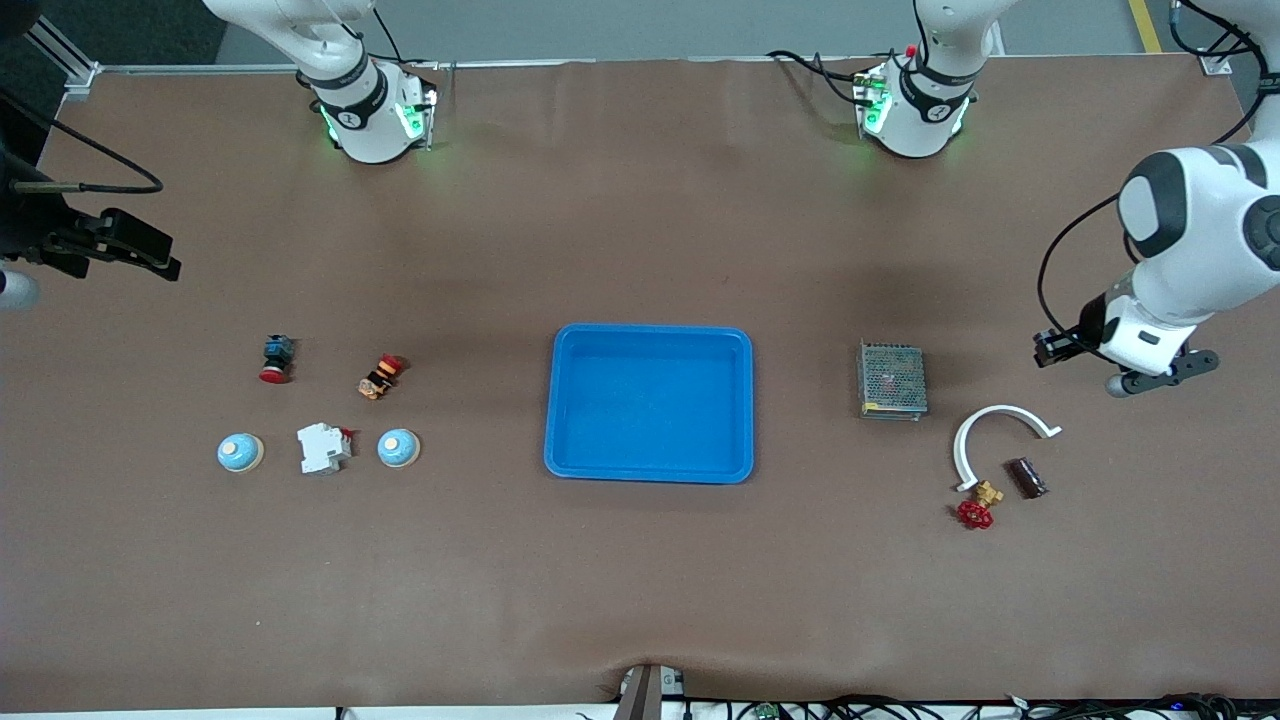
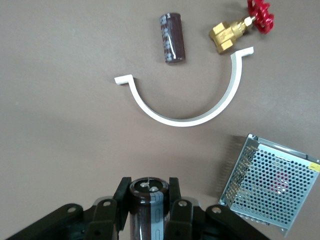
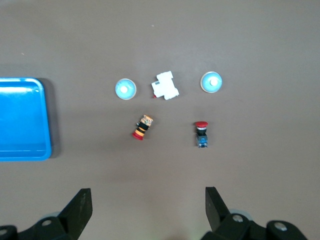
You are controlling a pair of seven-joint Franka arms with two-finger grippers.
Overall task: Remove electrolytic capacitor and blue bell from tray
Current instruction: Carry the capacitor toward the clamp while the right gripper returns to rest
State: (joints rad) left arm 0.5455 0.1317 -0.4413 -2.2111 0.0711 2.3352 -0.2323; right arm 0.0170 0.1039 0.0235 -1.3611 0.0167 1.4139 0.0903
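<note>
- Capacitors, dark brown cylinders: one pinched in our left gripper, another lying beside the white plastic arc.
- Our right gripper hangs spread above two blue dome bells.
- The blue plastic tray sits mid-table.

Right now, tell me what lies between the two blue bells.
A white circuit breaker sits between the two bells, apart from both; the front view and the right wrist view show it.

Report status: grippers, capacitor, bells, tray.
Left gripper shut on capacitor, over table's right end in the front view. Right gripper open, empty. Both bells untouched. Tray unobstructed.
</note>
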